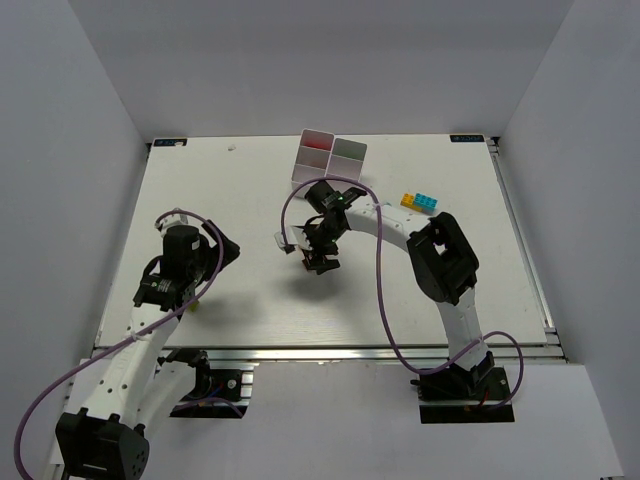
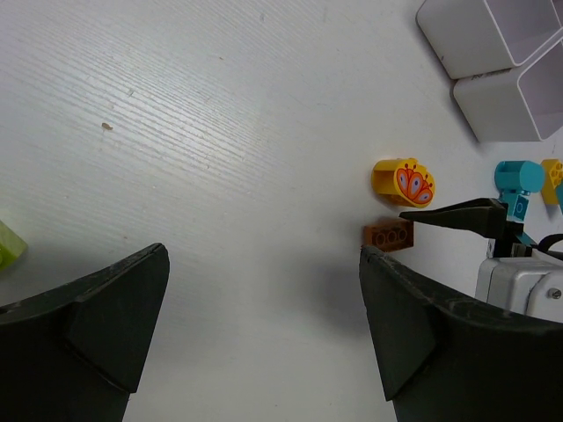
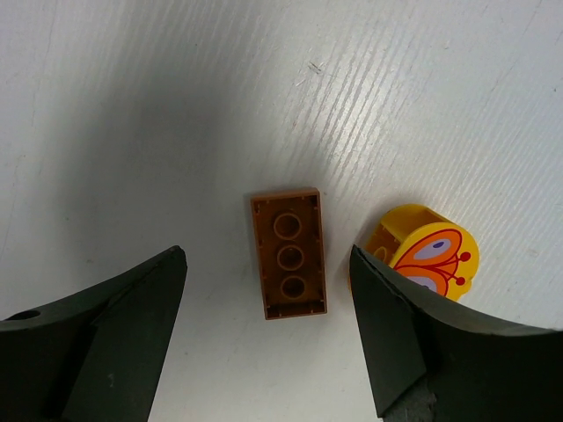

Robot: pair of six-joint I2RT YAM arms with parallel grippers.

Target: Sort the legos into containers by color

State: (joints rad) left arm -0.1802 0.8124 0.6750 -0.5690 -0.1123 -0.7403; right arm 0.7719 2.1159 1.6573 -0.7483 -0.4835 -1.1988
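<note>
An orange-brown brick (image 3: 288,253) lies upside down on the white table, next to a yellow rounded piece with a butterfly print (image 3: 424,255). My right gripper (image 3: 267,257) is open and hovers over the brown brick, one finger on each side, not touching it; in the top view it (image 1: 320,258) is at mid-table. The left wrist view shows the same brown brick (image 2: 389,234) and butterfly piece (image 2: 405,181). My left gripper (image 2: 264,253) is open and empty, to the left (image 1: 232,250). The white containers (image 1: 306,168) stand at the back.
Yellow and cyan bricks (image 1: 420,202) lie at the right of the table. A cyan piece (image 2: 517,180) and the container corners (image 2: 479,53) show in the left wrist view. A lime brick (image 2: 7,246) lies at the left edge there.
</note>
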